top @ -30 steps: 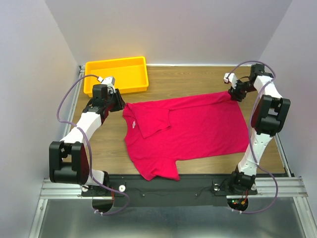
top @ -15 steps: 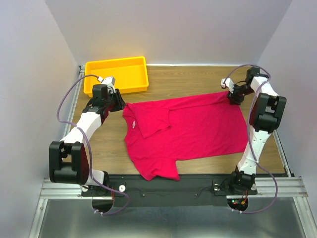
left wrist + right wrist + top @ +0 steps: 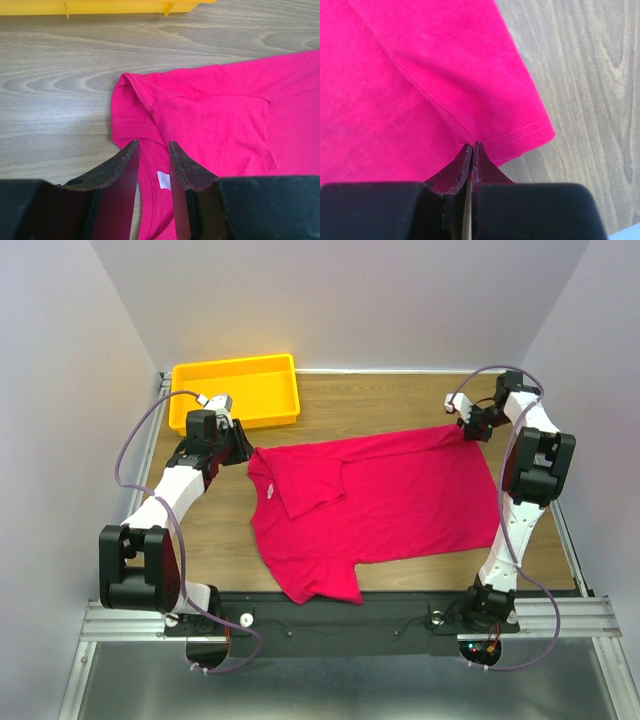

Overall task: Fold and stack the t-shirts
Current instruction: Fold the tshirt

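One crimson-pink t-shirt [image 3: 400,495] lies spread flat on the wooden table, collar to the left, one sleeve folded over its chest. My left gripper [image 3: 243,448] sits at the collar end. In the left wrist view the left gripper [image 3: 154,146] stands open, its fingers straddling the neckline, with the white label [image 3: 164,180] showing in the gap. My right gripper [image 3: 468,428] is at the shirt's far right corner. The right wrist view shows the right gripper [image 3: 472,146] shut on the t-shirt [image 3: 420,75] at its stitched hem, a sliver of cloth pinched between the tips.
A yellow plastic tray [image 3: 235,362] stands at the back left, just behind the left gripper; its edge [image 3: 115,6] shows at the top of the left wrist view. Bare wood [image 3: 400,395] lies behind the shirt. Grey walls close in on three sides.
The right gripper has closed on the shirt's far right hem corner; it stood open a moment ago. The left arm and the shirt have not moved.
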Controlling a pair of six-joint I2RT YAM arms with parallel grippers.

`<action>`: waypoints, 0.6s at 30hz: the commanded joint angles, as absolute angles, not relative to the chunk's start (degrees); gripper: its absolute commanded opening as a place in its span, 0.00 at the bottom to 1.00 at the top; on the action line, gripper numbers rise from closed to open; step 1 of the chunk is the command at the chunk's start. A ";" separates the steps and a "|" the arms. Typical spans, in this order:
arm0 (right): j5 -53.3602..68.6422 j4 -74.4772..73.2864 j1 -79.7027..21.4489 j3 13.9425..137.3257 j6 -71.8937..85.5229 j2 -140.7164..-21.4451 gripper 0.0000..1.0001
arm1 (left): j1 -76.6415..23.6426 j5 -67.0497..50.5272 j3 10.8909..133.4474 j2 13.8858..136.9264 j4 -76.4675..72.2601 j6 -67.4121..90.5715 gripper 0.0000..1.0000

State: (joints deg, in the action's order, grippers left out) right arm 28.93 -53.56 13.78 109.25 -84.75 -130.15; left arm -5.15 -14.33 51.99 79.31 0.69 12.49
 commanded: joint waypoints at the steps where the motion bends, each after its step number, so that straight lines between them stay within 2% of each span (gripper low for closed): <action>1: 30.06 -49.49 13.36 109.43 -82.45 -126.04 0.01 | -4.92 -15.21 51.59 77.87 -1.32 12.22 0.41; 13: 33.31 -30.25 13.18 95.03 -79.36 -114.71 0.01 | -4.66 -15.91 51.15 78.13 -2.11 12.13 0.41; 18: 33.40 -26.63 13.10 90.71 -81.38 -111.98 0.01 | -4.57 -16.08 50.54 78.13 -2.37 12.22 0.41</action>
State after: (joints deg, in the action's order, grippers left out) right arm 31.92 -33.50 13.65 92.95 -79.90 -115.39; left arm -4.97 -15.05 51.86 79.31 -0.36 12.49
